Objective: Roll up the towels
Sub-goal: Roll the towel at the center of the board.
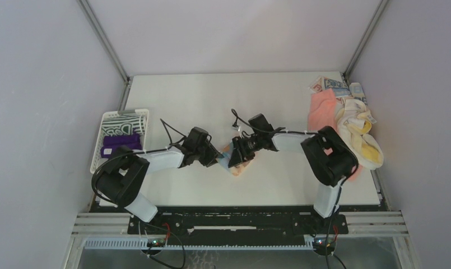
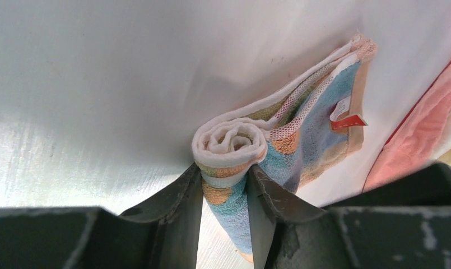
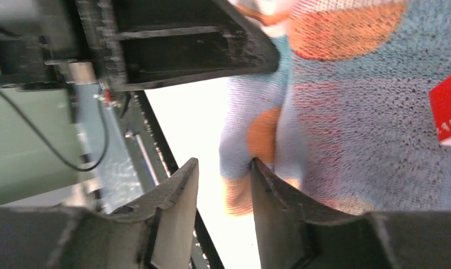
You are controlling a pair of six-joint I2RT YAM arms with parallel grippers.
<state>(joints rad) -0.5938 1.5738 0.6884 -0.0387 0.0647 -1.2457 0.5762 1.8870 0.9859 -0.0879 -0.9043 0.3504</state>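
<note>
A light-blue towel with orange patches (image 1: 236,167) lies mid-table, partly rolled. In the left wrist view the roll (image 2: 234,143) shows its spiral end, with the flat rest and a red tag (image 2: 347,119) beyond. My left gripper (image 2: 224,175) is shut on the roll, a finger on each side; it also shows in the top view (image 1: 216,158). My right gripper (image 3: 224,167) is open, its jaws apart with part of the towel between them; in the top view (image 1: 241,157) it faces the left one.
A white slotted basket (image 1: 107,119) at the left holds a striped towel (image 1: 125,123) and purple rolled towels (image 1: 121,144). At the back right lie a salmon-pink towel (image 1: 322,109), a cream-yellow one (image 1: 360,134) and a blue-printed one (image 1: 335,85).
</note>
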